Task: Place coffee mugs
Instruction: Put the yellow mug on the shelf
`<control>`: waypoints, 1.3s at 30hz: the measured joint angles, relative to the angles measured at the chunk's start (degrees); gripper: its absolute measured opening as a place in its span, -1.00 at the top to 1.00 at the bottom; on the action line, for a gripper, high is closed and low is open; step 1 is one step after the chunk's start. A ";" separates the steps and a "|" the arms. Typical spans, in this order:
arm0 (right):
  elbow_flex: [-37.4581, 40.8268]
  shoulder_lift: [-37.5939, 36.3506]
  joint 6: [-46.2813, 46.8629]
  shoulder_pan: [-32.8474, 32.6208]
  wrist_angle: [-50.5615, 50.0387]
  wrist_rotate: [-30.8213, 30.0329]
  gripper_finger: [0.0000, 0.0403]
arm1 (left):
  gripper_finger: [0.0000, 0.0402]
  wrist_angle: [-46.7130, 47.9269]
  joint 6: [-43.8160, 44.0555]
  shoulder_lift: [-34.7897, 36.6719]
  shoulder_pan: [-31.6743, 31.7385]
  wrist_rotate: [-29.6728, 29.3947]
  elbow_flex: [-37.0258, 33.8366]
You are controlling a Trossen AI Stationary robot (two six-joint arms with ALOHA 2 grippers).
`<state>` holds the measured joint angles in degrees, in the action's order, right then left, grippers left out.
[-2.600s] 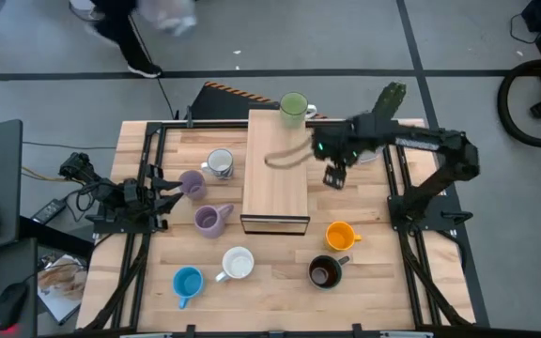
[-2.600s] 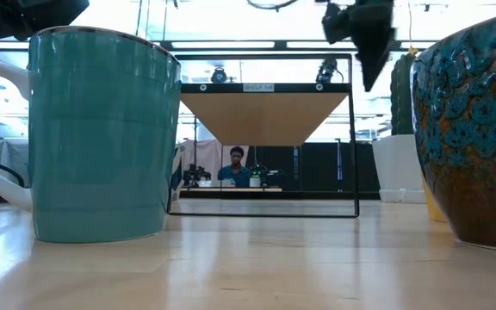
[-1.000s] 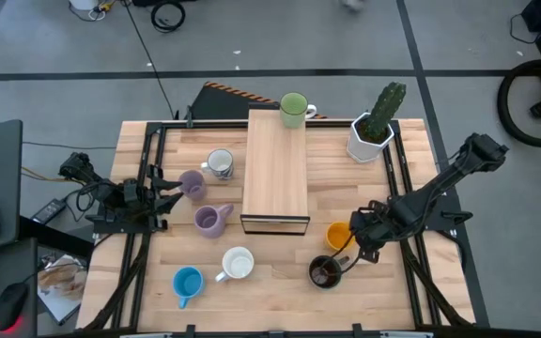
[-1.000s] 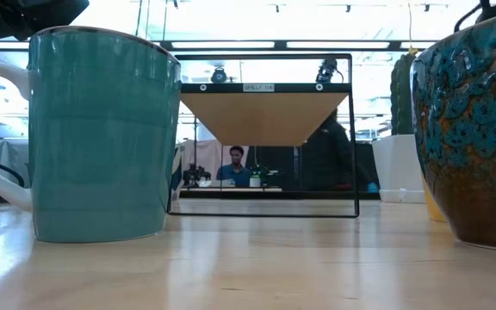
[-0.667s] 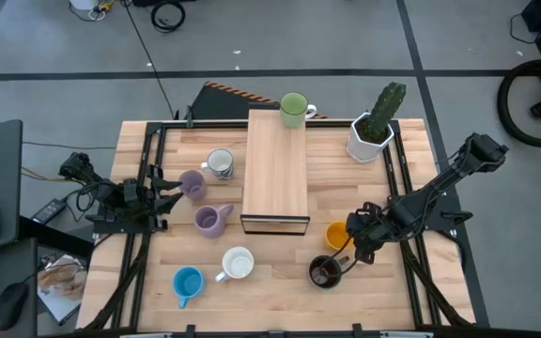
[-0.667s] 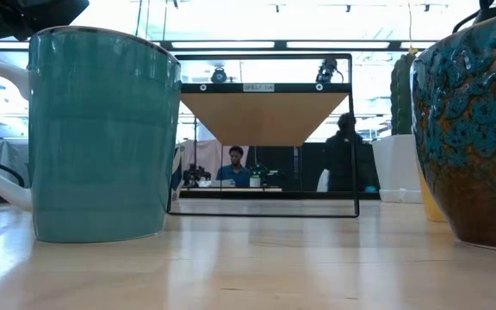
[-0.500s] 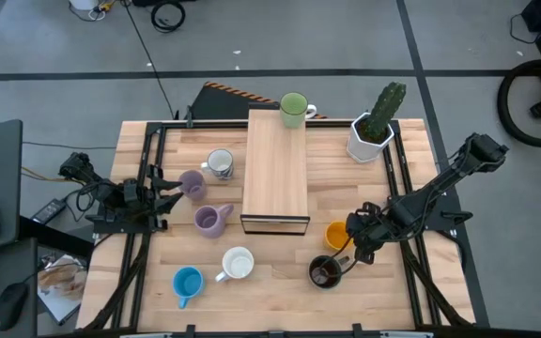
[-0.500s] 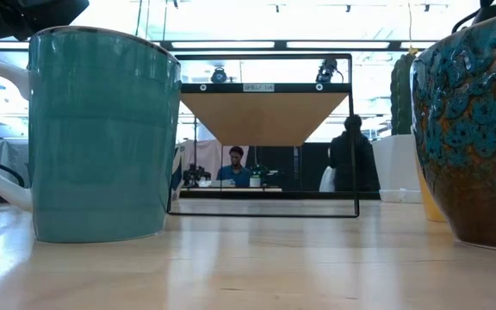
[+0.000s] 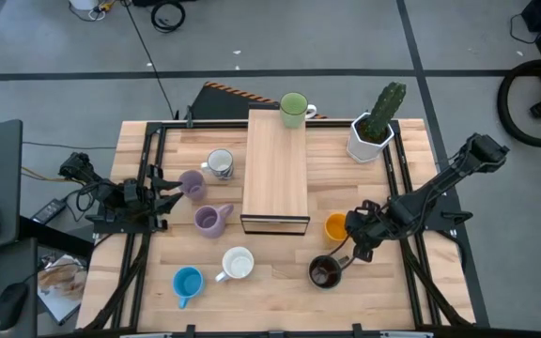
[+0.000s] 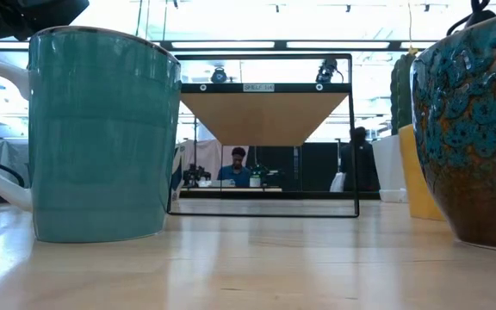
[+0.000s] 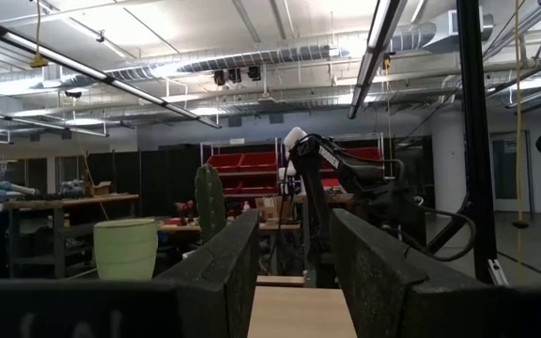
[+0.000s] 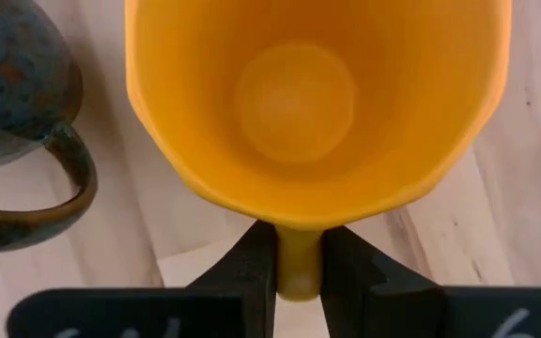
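The orange mug [image 9: 336, 226] has shifted, its handle clenched in the right claw [image 9: 353, 229], to the right of "SHELF 1/4" [image 10: 257, 87].

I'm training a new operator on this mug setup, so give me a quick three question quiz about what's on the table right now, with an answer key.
1. True or false: the right gripper is shut on the handle of the orange mug.
2. Which mug stands on the far end of the raised wooden shelf? A) the blue mug B) the green mug C) the white mug
3. Fill in: the mug lying nearest the orange mug, just toward the table's front edge, is the ____ mug.

Key
1. True; the right wrist view shows both fingers clamped on the handle.
2. B, the green mug.
3. Dark brown.
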<state>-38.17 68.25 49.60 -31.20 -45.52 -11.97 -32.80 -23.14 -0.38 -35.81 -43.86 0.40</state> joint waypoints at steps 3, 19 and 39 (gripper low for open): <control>0.00 -0.47 -1.35 1.09 -0.55 0.26 0.70 | 0.31 0.00 0.02 0.02 0.00 0.00 -0.01; -17.14 -4.15 -15.46 15.10 -26.44 -6.25 0.70 | 0.31 -0.02 0.03 0.02 0.01 0.00 0.00; -35.87 -1.86 -49.81 41.23 -20.75 0.99 0.70 | 0.31 -0.02 -0.04 0.02 -0.01 0.00 0.00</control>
<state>-74.04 66.39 -0.22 10.03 -66.27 -10.97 -32.82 -23.18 -0.36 -35.81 -43.86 0.40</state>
